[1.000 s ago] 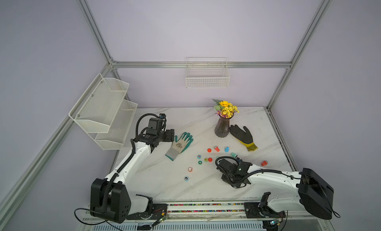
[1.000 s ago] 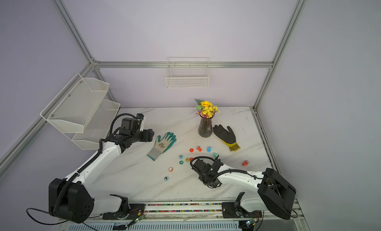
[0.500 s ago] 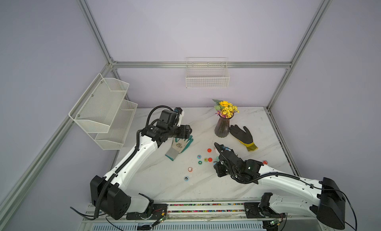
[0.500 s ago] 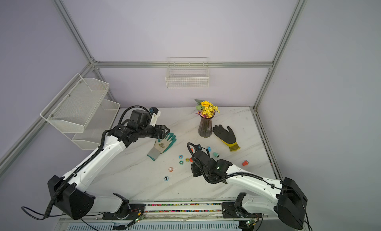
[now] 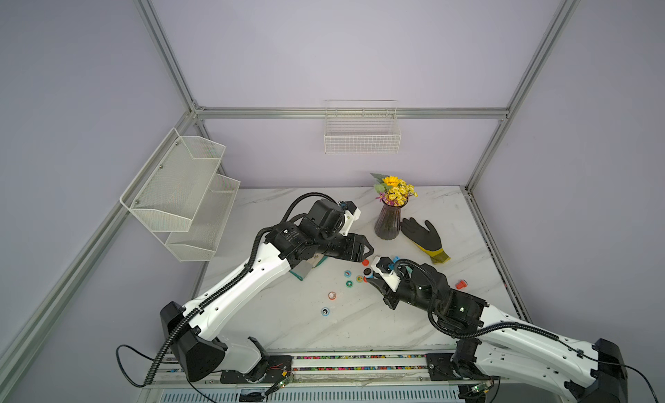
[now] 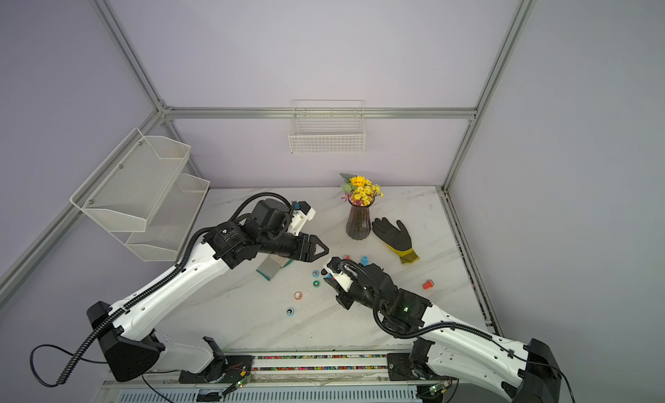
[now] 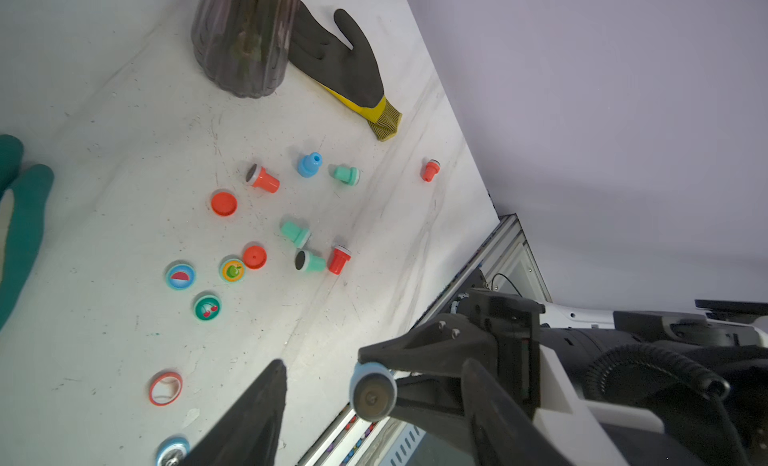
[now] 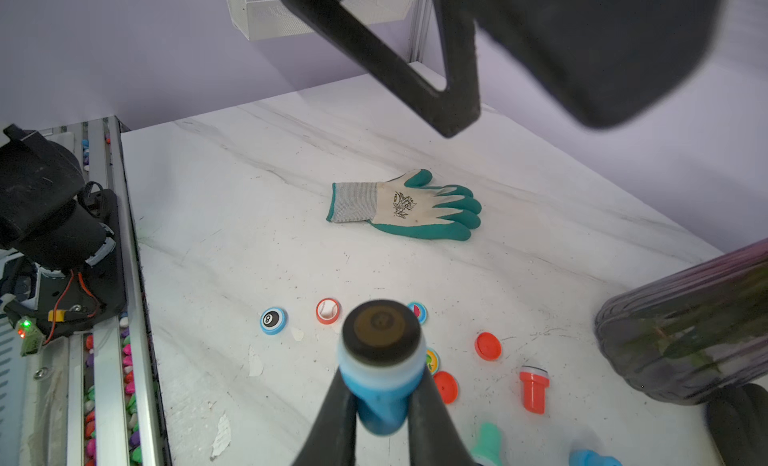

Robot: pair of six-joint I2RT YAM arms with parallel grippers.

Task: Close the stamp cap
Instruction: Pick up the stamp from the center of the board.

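Right pincer (image 8: pixel 382 385) clamped on blue stamp (image 8: pixel 380 339), left pincer (image 7: pixel 374 363) apart, blue cap (image 8: pixel 273 320) printed 8.

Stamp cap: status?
Right end effector shut on blue stamp, pad bare. Left end effector open, empty, close by stamp. 8-ball cap loose on table, not on. Nothing blocking it.

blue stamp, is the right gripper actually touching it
Touching. The right wrist view shows the right gripper closed on the blue stamp, both fingers pressed against its body with no gap.
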